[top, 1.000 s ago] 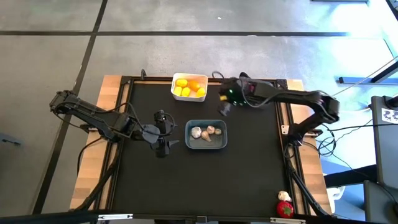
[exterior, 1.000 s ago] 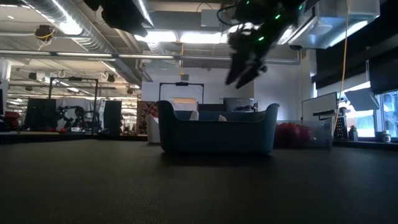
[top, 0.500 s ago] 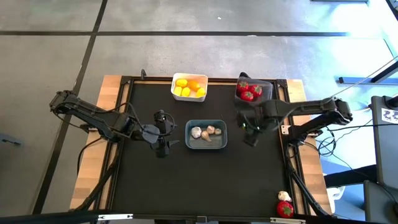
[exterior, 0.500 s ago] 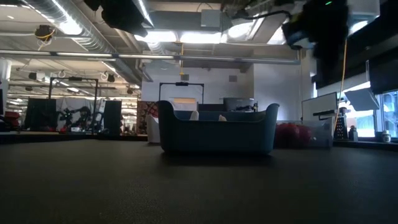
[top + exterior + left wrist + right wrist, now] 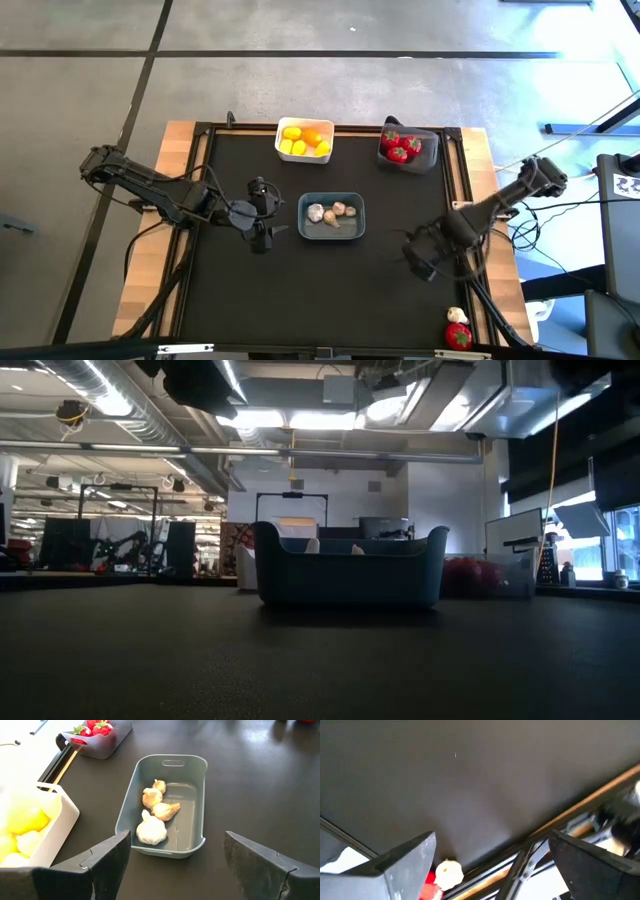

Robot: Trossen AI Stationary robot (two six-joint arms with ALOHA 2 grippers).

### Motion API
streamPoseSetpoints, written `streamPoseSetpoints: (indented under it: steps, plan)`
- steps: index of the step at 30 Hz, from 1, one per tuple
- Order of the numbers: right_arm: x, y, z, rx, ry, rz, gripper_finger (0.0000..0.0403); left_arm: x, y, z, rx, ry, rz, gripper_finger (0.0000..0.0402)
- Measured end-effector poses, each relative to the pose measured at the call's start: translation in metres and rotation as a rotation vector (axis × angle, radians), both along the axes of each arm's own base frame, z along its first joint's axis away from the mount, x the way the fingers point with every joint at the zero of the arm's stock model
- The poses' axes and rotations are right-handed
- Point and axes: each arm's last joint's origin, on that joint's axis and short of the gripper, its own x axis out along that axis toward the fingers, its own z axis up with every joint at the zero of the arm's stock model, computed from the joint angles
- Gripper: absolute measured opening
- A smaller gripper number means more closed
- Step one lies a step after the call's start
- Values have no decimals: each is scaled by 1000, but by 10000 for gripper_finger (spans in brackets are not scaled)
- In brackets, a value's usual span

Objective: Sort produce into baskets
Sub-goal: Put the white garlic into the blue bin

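Observation:
Three baskets stand on the black mat. The white basket (image 5: 304, 140) holds yellow and orange produce. Red pieces fill the dark grey basket (image 5: 408, 148). In the blue-grey basket (image 5: 332, 215) (image 5: 170, 805) lie garlic bulbs (image 5: 152, 831). A loose garlic bulb (image 5: 456, 315) (image 5: 449, 872) and a red piece (image 5: 458, 335) (image 5: 431, 889) lie at the near right corner. My left gripper (image 5: 272, 218) (image 5: 175, 865) hangs open just left of the blue-grey basket, empty. My right gripper (image 5: 420, 260) (image 5: 492, 865) is open, pointing down over bare mat near the right edge, a little short of the two loose pieces.
The mat's raised frame and wooden table edge (image 5: 478, 200) run close beside my right gripper. In the low view the blue-grey basket (image 5: 350, 570) and, behind it, parts of the white basket and the basket of red pieces (image 5: 475, 575) show. Bare mat lies across the near half of the table.
My right gripper has swung from over the dark grey basket at the far edge toward the near right corner. It has tipped from slanting to pointing down and has stayed open. The dark grey basket with its red pieces has come into view behind it.

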Motion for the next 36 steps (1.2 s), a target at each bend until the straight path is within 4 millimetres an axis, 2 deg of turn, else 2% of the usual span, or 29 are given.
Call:
streamPoseSetpoints:
  steps: [10,15,19,29,36]
  plan:
    - [-32,45,-3,23,73,-145,385,0,0,0,-1,0,1,310]
    - [-38,59,-20,71,65,-193,385,0,0,0,-4,-1,3,310]
    - [-38,69,-39,175,73,-228,385,0,0,0,-4,-1,3,310]
    - [-41,75,-80,323,132,-283,385,0,0,0,-5,-2,4,310]
    - [-48,74,-95,355,210,-311,385,0,0,0,-7,-2,5,310]
